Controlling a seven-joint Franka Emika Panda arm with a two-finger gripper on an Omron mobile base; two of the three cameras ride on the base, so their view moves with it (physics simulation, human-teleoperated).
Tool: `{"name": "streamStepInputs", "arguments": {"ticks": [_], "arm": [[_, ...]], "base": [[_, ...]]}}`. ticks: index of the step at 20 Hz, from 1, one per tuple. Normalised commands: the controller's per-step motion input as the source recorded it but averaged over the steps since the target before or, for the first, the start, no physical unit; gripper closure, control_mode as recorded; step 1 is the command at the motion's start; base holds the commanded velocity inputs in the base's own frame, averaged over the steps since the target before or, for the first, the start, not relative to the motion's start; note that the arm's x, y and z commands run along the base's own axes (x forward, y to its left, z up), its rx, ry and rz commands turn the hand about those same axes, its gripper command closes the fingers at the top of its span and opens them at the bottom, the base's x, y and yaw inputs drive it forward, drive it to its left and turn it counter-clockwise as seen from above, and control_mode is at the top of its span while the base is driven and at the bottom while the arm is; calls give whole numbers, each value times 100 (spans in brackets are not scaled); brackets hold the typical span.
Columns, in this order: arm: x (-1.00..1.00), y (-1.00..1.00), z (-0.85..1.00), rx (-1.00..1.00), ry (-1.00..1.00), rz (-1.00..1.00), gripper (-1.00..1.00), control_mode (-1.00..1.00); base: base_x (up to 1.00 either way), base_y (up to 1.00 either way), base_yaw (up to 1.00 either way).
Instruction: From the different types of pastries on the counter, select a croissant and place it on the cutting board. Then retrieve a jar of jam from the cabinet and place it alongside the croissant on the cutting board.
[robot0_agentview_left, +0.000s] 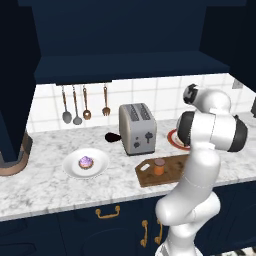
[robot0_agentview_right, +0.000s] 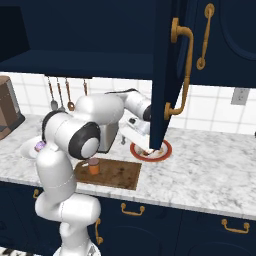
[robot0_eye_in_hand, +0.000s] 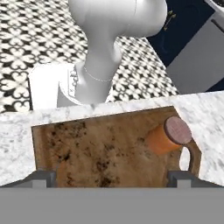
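I see the jar (robot0_agentview_left: 159, 167) standing upright on the board (robot0_agentview_left: 172, 175), in the lower middle of the left view, near the corner with the pale hole. In the hand view the jar (robot0_eye_in_hand: 168, 134) is at the right of the board (robot0_eye_in_hand: 105, 153), its lid towards the camera. It stands free, nothing touches it.

The gripper (robot0_eye_in_hand: 111, 178) is wide, with nothing between the tips; the two dark tips stand far apart at the bottom of the hand view, above the near edge of the board. In the right view the hand is behind the open cabinet door (robot0_agentview_right: 167, 75), over the red-rimmed plate (robot0_agentview_right: 150, 151), so there I cannot see the jaws well.

I cannot find the croissant for sure. A faint orange patch lies low at the left of the board in the hand view, but it is too unclear to name. The purple pastry (robot0_agentview_left: 86, 162) stays on its white plate (robot0_agentview_left: 100, 170), left on the worktop (robot0_agentview_left: 45, 185), because it is not the wanted one.

I judge the jar is placed, but the task not yet finished.
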Motion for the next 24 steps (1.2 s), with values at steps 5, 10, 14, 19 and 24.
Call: {"name": "streamStepInputs", "arguments": {"ticks": [5,10,14,19,24], "arm": [[46,-33,1,-1,-23,32,-100,-100],[40,-19,-6,0,-9,32,-100,-100],[47,-22,-35,0,-3,32,-100,-100],[52,-60,-10,0,-9,34,-100,-100],[5,-62,0,0,-4,22,-100,-100]], "base": [[0,0,0],[0,0,0],[0,0,0],[0,0,0],[0,0,0]]}}
